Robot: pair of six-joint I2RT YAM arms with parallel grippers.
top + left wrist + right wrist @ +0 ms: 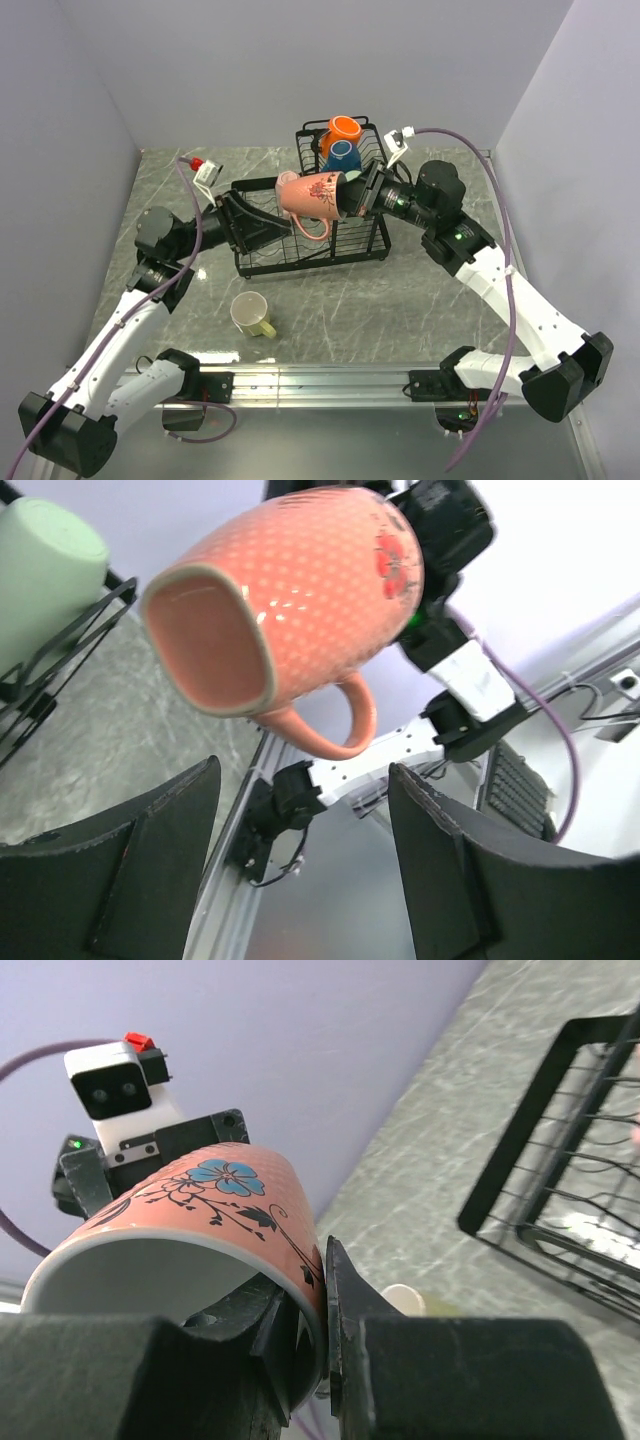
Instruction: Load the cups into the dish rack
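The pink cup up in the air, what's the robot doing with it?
The right gripper holds the pink flowered cup by its rim, tipped sideways above the dish rack. The left gripper is open and points at the cup's bottom. An orange cup and a blue cup sit in the top basket. A yellow cup lies on the table.
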